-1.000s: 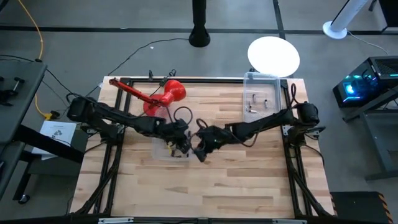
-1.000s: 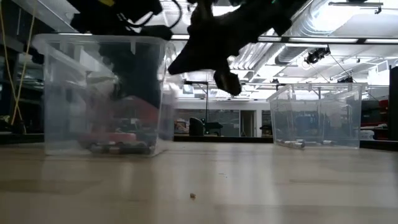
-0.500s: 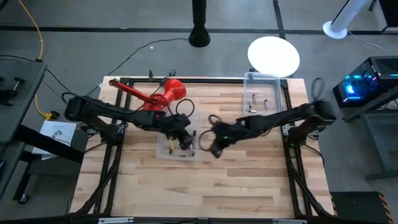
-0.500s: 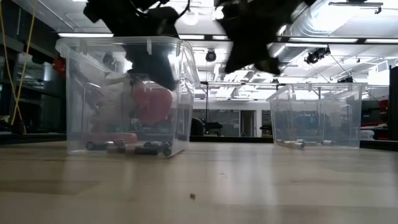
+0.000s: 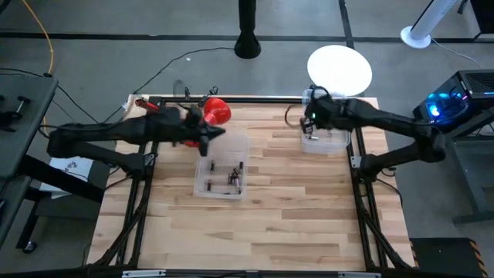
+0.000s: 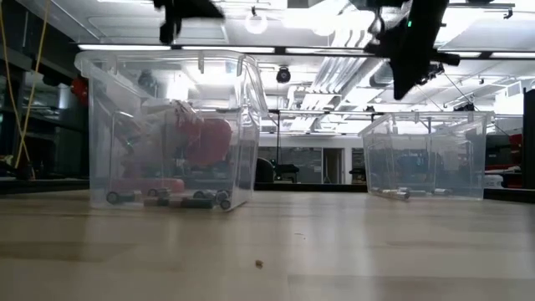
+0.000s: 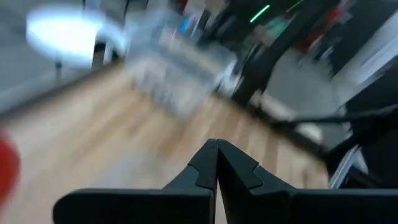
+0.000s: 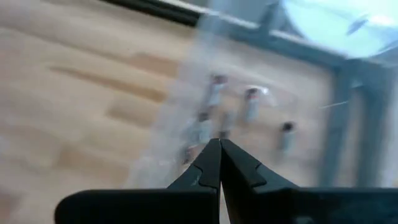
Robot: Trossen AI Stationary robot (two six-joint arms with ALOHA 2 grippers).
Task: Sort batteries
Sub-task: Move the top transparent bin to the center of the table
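Looking straight down, the high view shows two clear plastic bins on the pale wooden table (image 5: 255, 224). One clear bin (image 5: 221, 164) sits near the table's middle and holds the dark brown-black batteries (image 5: 224, 181), perhaps five or six, clustered toward its 6 o'clock end; the count is uncertain from this height. The second clear bin (image 5: 325, 120) stands at the table's 1 o'clock corner and holds the silvery batteries (image 5: 314, 133), mostly hidden under the arm. The left gripper (image 5: 214, 133) hovers at 11 o'clock of the middle bin, just beside the red plunger-like tool (image 5: 202, 116), with the dark batteries well apart at its 5 o'clock. The right gripper (image 5: 310, 120) hangs over the corner bin, above the silvery batteries.

From table height, the low view shows the middle bin (image 6: 171, 125) with about six dark batteries (image 6: 167, 199) lying along its floor, and the corner bin (image 6: 426, 155) with one silvery battery (image 6: 397, 195) plainly visible. The right gripper (image 6: 414, 63) hangs above the corner bin.

In the left wrist view, heavily smeared, the left gripper (image 7: 217, 155) has its fingertips pressed together on nothing.

In the right wrist view, the right gripper (image 8: 220, 152) is likewise pinched closed and empty, with about six silvery batteries (image 8: 250, 104) lying in the corner bin (image 8: 186, 93) just past its tips.
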